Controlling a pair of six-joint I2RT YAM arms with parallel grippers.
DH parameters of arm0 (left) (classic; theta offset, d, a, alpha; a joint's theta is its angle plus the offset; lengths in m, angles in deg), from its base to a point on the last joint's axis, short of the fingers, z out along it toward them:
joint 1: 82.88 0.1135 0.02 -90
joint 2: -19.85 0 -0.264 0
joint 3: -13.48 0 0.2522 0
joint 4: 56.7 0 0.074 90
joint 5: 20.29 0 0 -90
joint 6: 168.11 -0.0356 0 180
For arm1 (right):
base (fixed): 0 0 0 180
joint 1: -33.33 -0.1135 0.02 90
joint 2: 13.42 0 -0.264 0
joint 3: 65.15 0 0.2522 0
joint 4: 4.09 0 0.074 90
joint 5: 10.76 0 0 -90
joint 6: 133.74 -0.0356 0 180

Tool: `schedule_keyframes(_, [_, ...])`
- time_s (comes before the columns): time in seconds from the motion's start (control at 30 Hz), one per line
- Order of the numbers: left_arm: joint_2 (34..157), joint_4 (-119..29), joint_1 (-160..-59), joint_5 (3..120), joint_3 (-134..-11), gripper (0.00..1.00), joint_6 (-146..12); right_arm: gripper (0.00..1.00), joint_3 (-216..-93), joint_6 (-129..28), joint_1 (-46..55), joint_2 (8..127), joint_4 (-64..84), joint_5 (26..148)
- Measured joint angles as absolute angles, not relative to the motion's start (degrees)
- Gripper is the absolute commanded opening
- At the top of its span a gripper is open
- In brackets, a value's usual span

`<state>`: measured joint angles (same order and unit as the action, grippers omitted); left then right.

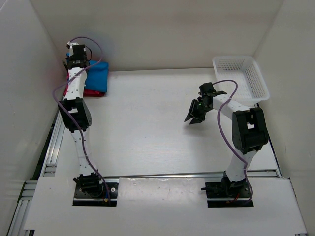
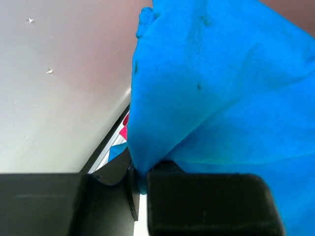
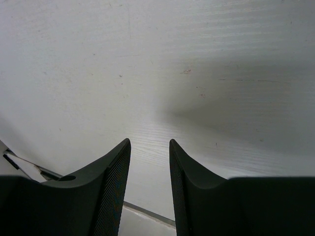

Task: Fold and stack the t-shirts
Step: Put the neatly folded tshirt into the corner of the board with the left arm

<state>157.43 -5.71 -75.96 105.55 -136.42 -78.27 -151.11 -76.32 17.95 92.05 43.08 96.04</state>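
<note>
The white table [image 1: 147, 123] carries a pile of t-shirts in its 10 o'clock corner, close to the back wall. The blue t-shirt [image 1: 97, 76] is on top, and the dark red t-shirt [image 1: 93, 93] shows as a strip beneath it, on the tabletop. At 2 o'clock a white mesh basket [image 1: 257, 78] stands by the right wall, well apart from the pile.

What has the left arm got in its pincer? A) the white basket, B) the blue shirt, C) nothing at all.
B: in the left wrist view, a fold of the blue shirt runs down into the left pincer and is pinched between its fingers.
</note>
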Motion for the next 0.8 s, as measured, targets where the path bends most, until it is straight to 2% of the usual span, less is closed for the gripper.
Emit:
schedule_keyframes(0.13, [157.43,-5.71,-75.59,105.09,-136.42,0.1,-78.27,0.42,-151.46,-76.26,17.95,92.05,43.94,96.0])
schedule_keyframes(0.17, [157.43,-5.73,-75.59,105.07,-136.4,0.13,-78.27,0.42,-151.64,-76.23,17.95,92.05,44.18,96.0])
schedule_keyframes(0.2, [157.43,-5.73,-75.55,105.09,-136.42,0.19,-78.27,0.42,-151.88,-76.23,17.95,92.05,44.39,96.0])
schedule_keyframes(0.23, [157.51,-5.71,-75.44,105.2,-136.55,0.32,-78.2,0.42,-152.14,-76.08,17.95,92.07,44.5,96.0])
schedule_keyframes(0.33, [160.62,-7.76,-74.65,107.14,-140.68,0.59,-78.53,0.42,-153.06,-75.78,17.95,92.32,44.83,95.93])
schedule_keyframes(0.37, [162.21,-9.49,-74.24,108.59,-142.23,0.74,-78.4,0.42,-153.23,-75.6,17.95,92.4,44.88,95.91])
schedule_keyframes(0.43, [165.49,-13.44,-73.14,111.65,-144.7,0.83,-78.31,0.42,-153.39,-75.21,17.95,92.69,45.27,95.87])
schedule_keyframes(0.6, [169.01,-18.08,-70.76,115.95,-143.76,0.85,-78.29,0.42,-153.39,-74.84,17.95,92.82,45.86,95.84])
schedule_keyframes(0.8, [164.09,-20.24,-70.85,116.85,-134.87,0.86,-78.29,0.42,-153.39,-74.75,17.95,92.8,46.41,95.87])
